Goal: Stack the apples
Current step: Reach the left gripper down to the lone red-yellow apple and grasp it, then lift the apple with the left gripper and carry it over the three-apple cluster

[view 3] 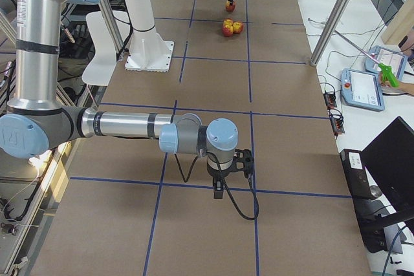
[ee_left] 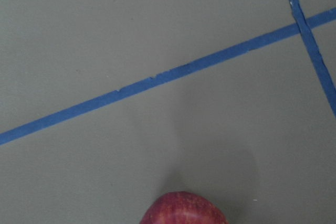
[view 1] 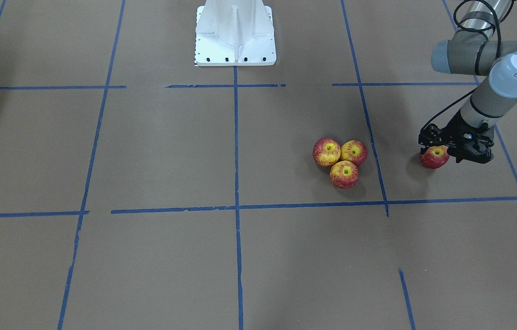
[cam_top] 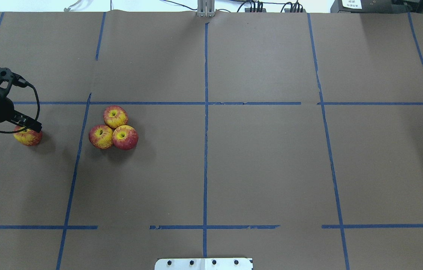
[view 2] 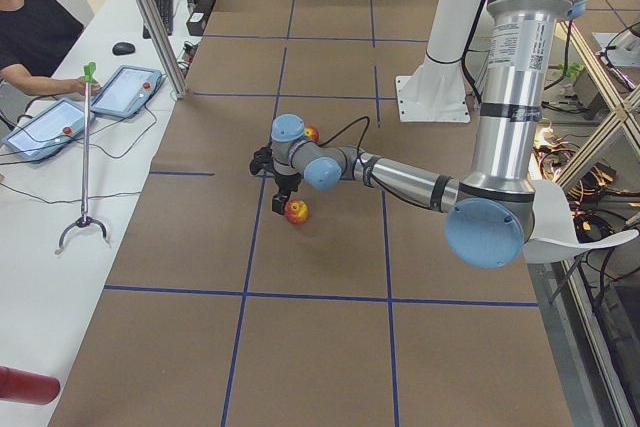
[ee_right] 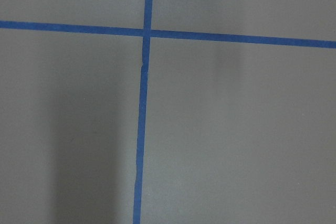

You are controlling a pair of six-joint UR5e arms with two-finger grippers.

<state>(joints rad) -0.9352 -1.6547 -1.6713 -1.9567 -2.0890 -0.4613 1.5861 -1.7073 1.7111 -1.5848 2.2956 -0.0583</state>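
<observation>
work surface: a table (view 1: pixel 148 151) covered in brown paper and divided into a grid by blue tape lines (view 1: pixel 236 137). the white pedestal base (view 1: pixel 235 34) stands on the robot's side of the table.

apples: all four are on the robot's left half of the table, and none rests on another. apple a (view 1: pixel 326 151), apple b (view 1: pixel 354 152) and apple c (view 1: pixel 344 174) form a tight triangle. each touches the other two, and each is upright with its yellow-green stem dimple facing up. apple c is the one farthest from the robot. apple d (view 1: pixel 434 158) lies apart from this group, further to the robot's left, with one tape line between them. it appears to rest on the paper.

left arm (view 1: pixel 483 101): reaches down over apple d. the left gripper (view 1: pixel 439 149) points down directly over apple d and covers part of it in the front-facing and overhead views. its fingers stand apart and do not clamp the apple. the left wrist view shows only the red crown of apple d at its lower edge, plus tape and paper.

right arm (view 3: pixel 123 125): extends low over the table toward the robot's right end, well apart from the apples. the right gripper (view 3: pixel 222 189) points down near a tape line. it appears only in the side view, so its finger state cannot be determined.
</observation>
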